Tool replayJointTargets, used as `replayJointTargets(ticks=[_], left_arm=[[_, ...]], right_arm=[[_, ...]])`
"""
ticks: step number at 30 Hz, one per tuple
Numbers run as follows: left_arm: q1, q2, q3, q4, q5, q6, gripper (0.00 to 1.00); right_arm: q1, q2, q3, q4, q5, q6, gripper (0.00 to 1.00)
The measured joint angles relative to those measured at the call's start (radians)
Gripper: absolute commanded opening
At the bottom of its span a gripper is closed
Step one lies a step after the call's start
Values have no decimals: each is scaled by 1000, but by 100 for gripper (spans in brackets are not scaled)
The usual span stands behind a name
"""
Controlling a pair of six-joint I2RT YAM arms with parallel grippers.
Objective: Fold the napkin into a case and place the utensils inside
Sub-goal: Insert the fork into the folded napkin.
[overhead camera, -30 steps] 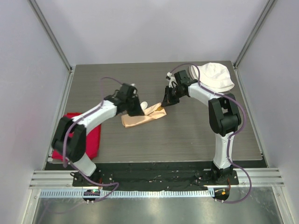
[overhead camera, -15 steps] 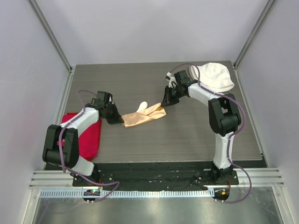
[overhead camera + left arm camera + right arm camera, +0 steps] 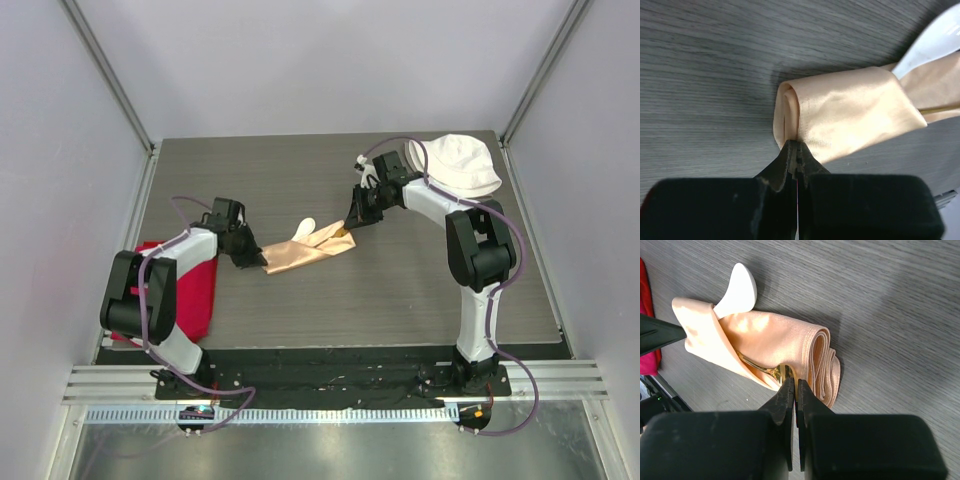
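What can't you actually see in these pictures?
Fork handle's end: right wrist view, buried inside the napkin.
Rest of the spoon: same view, tucked under the fold.
Whether the left gripper pinches cloth: left wrist view, its own fingers cover the contact.
Red cloth: top view, partly under the left arm.

There were one peach napkin (image 3: pixel 305 254), one white spoon (image 3: pixel 306 226), one gold fork (image 3: pixel 763 371), one red cloth (image 3: pixel 195 295) and one white hat (image 3: pixel 455 163).

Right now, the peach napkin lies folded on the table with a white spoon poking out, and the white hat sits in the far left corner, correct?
Not quite. The hat sits in the far right corner, as the top view shows. The rest holds: the napkin lies folded on the table with the spoon poking out.
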Motion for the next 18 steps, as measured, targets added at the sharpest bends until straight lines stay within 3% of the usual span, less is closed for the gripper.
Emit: replayJointTargets(ticks=[18], left_arm=[[-6,4,-66,92,-35,-56,0]], right_arm=[[53,-22,-21,16,57,70,10]])
